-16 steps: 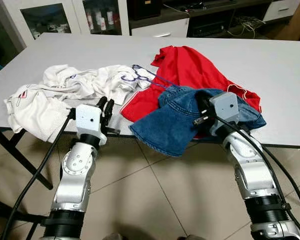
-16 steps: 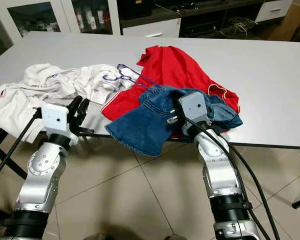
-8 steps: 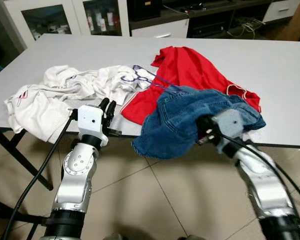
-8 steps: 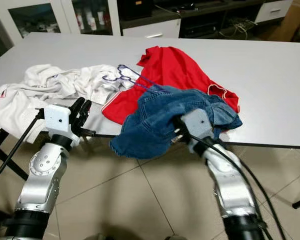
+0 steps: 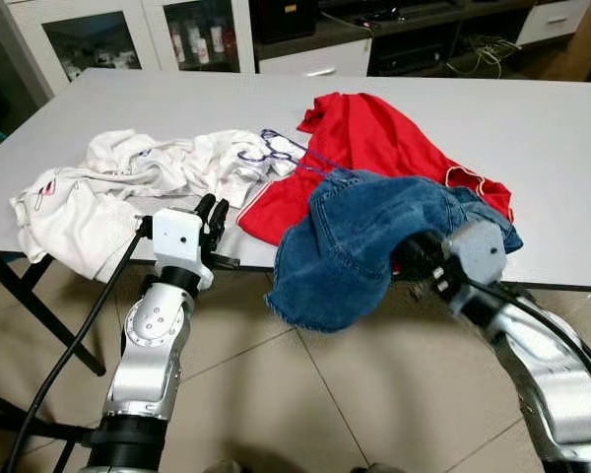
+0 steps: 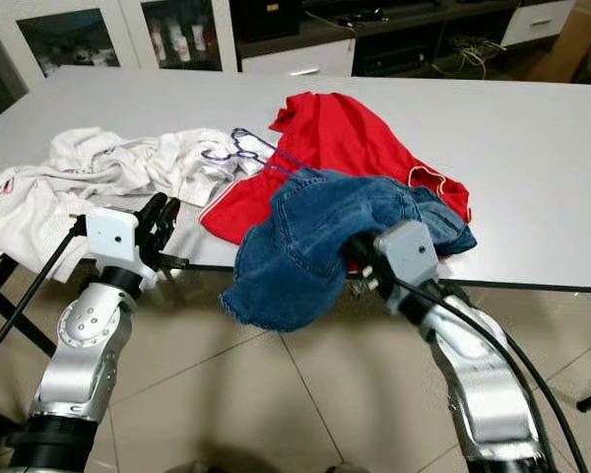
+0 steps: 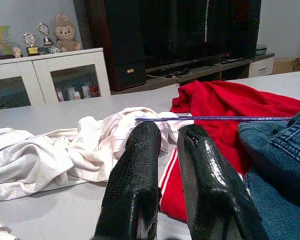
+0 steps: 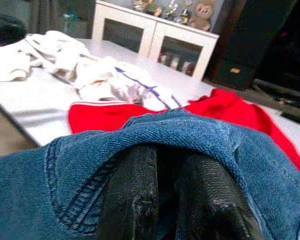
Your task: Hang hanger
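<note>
The blue denim garment [image 5: 360, 241] is coarse woven cloth with stitched seams and a frayed hem, beside a smooth matt red cloth shirt [image 5: 374, 138] and crumpled soft white cloth garments [image 5: 128, 182]. They lie on a smooth, faintly glossy grey table [image 5: 532, 108]. A thin glossy purple hanger [image 5: 281, 148] rests on them; the left gripper's black fingers [image 7: 140, 170] look shiny, finely textured plastic, the arms brushed silver metal.

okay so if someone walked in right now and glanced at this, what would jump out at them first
Probably the blue denim garment, draped over the right gripper and hanging off the near edge of the grey table. Behind it a bright red shirt lies spread beside a rumpled white garment, with a thin purple hanger lying between them.
</note>
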`<state>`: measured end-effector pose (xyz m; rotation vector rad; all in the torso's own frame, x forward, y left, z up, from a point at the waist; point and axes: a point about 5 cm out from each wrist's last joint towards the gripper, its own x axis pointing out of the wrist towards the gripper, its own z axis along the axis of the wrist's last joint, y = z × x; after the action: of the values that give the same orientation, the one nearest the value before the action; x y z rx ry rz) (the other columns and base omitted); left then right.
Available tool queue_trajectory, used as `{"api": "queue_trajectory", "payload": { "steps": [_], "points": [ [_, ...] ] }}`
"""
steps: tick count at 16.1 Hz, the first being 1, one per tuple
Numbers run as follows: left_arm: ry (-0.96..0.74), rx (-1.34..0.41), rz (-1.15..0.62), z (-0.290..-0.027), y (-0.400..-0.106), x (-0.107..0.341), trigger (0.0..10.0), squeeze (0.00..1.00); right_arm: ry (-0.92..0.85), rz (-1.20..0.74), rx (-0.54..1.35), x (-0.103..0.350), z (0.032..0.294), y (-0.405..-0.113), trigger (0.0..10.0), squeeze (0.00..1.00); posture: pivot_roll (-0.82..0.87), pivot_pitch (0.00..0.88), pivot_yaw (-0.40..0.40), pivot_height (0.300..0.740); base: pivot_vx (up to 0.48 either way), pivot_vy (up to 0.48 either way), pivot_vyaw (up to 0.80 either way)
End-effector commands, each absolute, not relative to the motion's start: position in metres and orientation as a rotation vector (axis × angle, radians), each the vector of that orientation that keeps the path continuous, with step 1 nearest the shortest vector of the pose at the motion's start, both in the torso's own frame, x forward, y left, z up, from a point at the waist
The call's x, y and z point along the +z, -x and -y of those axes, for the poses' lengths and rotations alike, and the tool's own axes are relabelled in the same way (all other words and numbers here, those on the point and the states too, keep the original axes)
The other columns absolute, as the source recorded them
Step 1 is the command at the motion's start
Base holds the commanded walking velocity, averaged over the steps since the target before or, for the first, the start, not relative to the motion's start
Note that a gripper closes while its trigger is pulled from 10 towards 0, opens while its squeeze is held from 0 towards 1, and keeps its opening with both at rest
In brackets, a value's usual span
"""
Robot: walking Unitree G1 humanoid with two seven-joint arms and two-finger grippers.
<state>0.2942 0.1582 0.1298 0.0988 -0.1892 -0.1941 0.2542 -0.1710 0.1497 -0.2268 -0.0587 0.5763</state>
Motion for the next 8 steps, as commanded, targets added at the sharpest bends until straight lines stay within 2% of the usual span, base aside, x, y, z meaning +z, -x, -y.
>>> {"api": "queue_trajectory", "payload": {
  "steps": [1, 6, 8],
  "points": [
    [-0.107, -0.206, 0.187, -0.158, -0.294, 0.130, 10.0, 0.00, 0.217, 0.075, 0.597, 0.158, 0.172, -0.253, 10.0, 0.00, -0.15, 0.000, 0.067, 0.740, 0.000, 0.000, 0.00],
    [-0.111, -0.197, 0.196, -0.162, -0.295, 0.133, 10.0, 0.00, 0.158, 0.139, 0.514, 0.187, 0.200, -0.267, 10.0, 0.00, -0.14, 0.000, 0.072, 0.740, 0.000, 0.000, 0.00],
    [-0.116, -0.192, 0.206, -0.162, -0.297, 0.135, 10.0, 0.00, 0.140, 0.196, 0.474, 0.198, 0.198, -0.278, 10.0, 0.00, -0.14, 0.000, 0.075, 0.740, 0.000, 0.000, 0.00]
  ]
}}
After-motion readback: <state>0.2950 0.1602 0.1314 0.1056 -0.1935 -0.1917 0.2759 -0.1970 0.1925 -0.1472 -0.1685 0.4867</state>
